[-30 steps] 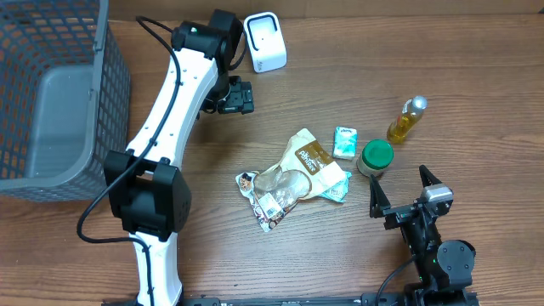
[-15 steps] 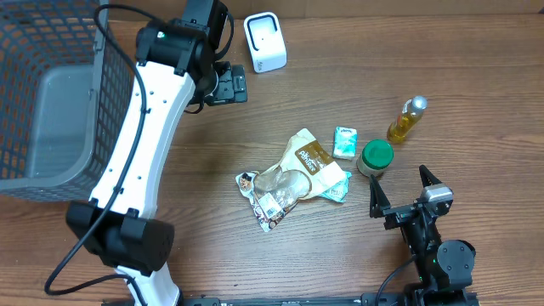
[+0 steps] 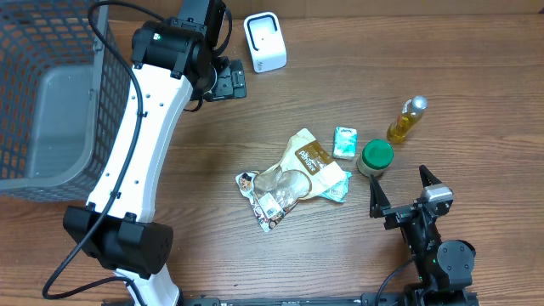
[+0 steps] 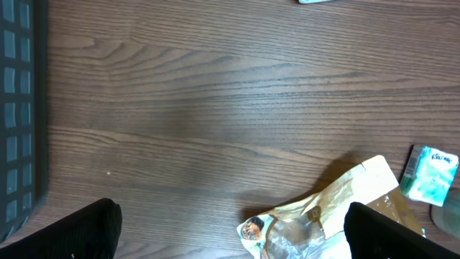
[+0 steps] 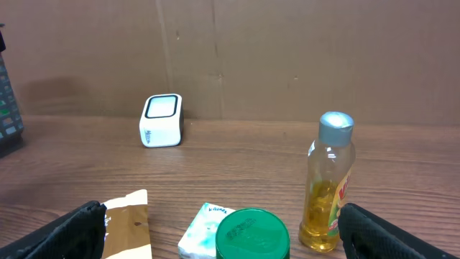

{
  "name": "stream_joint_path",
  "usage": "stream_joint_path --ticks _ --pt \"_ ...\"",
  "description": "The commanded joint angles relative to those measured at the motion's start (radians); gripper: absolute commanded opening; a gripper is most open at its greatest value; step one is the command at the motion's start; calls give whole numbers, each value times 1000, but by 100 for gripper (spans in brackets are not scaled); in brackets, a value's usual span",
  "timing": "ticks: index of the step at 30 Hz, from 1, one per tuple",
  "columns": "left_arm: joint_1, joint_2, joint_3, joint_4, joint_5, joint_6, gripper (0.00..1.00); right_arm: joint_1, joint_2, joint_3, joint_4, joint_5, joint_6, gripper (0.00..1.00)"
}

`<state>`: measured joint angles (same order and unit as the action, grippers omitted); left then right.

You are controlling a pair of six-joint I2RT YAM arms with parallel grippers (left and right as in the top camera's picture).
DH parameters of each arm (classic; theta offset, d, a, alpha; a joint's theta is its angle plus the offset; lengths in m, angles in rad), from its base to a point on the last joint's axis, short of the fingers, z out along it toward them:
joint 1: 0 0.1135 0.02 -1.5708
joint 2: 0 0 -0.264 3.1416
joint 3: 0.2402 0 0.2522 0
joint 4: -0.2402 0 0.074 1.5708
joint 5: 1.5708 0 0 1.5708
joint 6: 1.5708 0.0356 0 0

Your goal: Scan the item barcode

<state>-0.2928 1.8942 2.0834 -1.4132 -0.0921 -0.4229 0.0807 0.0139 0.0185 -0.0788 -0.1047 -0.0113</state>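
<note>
Several items lie mid-table: a tan and clear snack bag [image 3: 293, 174], a teal tissue pack [image 3: 344, 142], a green-lidded jar [image 3: 376, 157] and a yellow oil bottle [image 3: 406, 119]. The white scanner [image 3: 265, 41] stands at the back edge. My left gripper [image 3: 228, 83] hangs high just left of the scanner, open and empty. In the left wrist view its fingers [image 4: 72, 230] frame bare wood and the bag's corner [image 4: 338, 208]. My right gripper [image 3: 398, 180] rests open near the front right, facing the jar [image 5: 251, 234], the bottle [image 5: 329, 183] and the scanner [image 5: 161, 120].
A large grey wire basket [image 3: 51, 93] fills the back left corner. The left arm's white links [image 3: 140, 144] stretch from the front edge up past the basket. A cardboard wall [image 5: 287, 50] closes off the back of the table.
The left arm has swung left and back, carrying its gripper slightly up-table beside the scanner; it has hardly moved in the last half second. The right arm is still.
</note>
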Motion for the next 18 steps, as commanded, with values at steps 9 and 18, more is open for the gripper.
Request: stream_joint_path --ticks 9,18 --pt "5 -35 14 -8 -59 9 100 -3 -11 -11 4 2 -5 100" --pt "5 -38 14 -108 -72 12 100 -3 -11 -11 4 2 -5 100"
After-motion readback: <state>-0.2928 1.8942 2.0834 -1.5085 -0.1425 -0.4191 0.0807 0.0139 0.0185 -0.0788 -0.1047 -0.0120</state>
